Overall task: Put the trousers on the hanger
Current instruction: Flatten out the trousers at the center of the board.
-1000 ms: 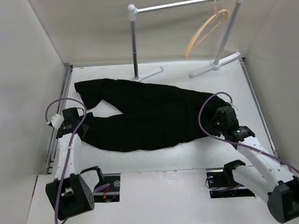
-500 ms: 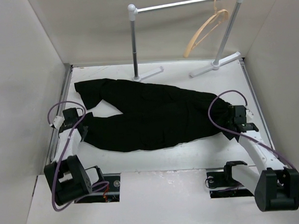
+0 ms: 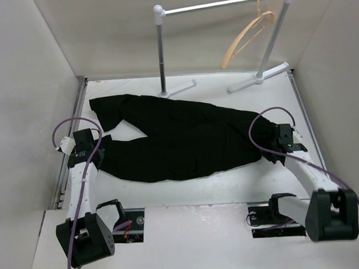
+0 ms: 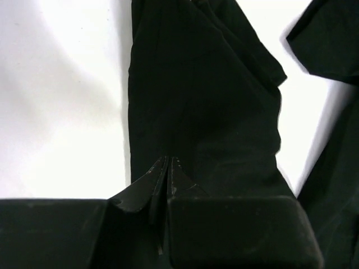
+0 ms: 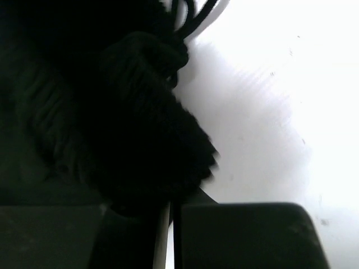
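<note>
The black trousers (image 3: 180,140) lie flat across the white table, legs to the left and waist to the right. My left gripper (image 3: 102,144) hovers above the end of the nearer leg. In the left wrist view its jaws (image 4: 168,159) are pressed together above the black cloth (image 4: 202,101). My right gripper (image 3: 272,148) is at the waist end, shut (image 5: 174,199) at a bunched fold of the trousers (image 5: 129,112). The tan wooden hanger (image 3: 245,35) hangs from the rail at the back right, far from both grippers.
A white-and-silver garment rail (image 3: 222,3) stands at the back, its feet (image 3: 179,88) (image 3: 259,78) on the table close to the trousers. White side walls (image 3: 30,86) close in the table. Purple cables (image 3: 73,123) loop over both arms.
Both grippers have closed. The right arm swung rightward to the waist end. The left arm shifted only slightly; the trousers have not moved.
</note>
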{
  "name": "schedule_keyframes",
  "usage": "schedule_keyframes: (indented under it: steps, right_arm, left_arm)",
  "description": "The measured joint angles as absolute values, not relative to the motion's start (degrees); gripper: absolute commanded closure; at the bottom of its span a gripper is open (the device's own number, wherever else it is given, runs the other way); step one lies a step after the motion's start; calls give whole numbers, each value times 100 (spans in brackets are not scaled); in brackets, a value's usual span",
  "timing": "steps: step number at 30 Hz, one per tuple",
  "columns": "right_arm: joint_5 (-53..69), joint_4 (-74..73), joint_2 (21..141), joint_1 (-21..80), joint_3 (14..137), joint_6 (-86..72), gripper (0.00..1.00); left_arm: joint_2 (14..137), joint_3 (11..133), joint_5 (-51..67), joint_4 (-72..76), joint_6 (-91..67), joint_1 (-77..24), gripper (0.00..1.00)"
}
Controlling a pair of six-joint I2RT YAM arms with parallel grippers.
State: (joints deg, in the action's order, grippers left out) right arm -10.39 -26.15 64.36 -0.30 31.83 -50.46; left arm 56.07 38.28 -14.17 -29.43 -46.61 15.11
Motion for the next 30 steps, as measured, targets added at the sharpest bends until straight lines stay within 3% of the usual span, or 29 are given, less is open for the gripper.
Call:
schedule_keyframes:
  steps: [7, 11, 12, 13, 14, 15, 16, 18, 23, 30]
  right_arm:
    - [-1007, -4434, 3594, -200, 3459, -5207, 98]
    - [-1015, -5398, 3223, -279, 3865, -5345, 95]
    - [-1052, -5579, 3225, -290, 3933, -5352, 85]
    - [-1122, -5730, 3227, -294, 3979, -5343, 68]
    - [-1227, -5841, 3227, -285, 4005, -5341, 51]
    - [-1367, -5940, 3227, -244, 4032, -5310, 43]
    - [-1476, -6016, 3229, -167, 4060, -5251, 29]
    - [-1597, -6093, 3227, -64, 4147, -5142, 20]
    - [-1697, -5824, 3374, 412, 4545, -4751, 25]
    - [-1079, -4904, 3717, 1833, 4287, -4613, 34]
  left_arm:
    - [5133, 4587, -1577, -3623, -4584, 1509, 96]
    - [5054, 4574, -1804, -3918, -4521, 1448, 64]
    - [5083, 4515, -1817, -3955, -4501, 1448, 55]
    - [5131, 4431, -1822, -3972, -4488, 1450, 49]
    - [5190, 4344, -1817, -3972, -4466, 1455, 47]
    - [5256, 4265, -1796, -3966, -4453, 1463, 45]
    - [5310, 4209, -1756, -3942, -4442, 1463, 45]
    - [5419, 4123, -1601, -3804, -4401, 1433, 45]
    - [6114, 4112, -1175, -3100, -4244, 1264, 50]
    - [7024, 3785, -1160, -2630, -4187, 1540, 79]
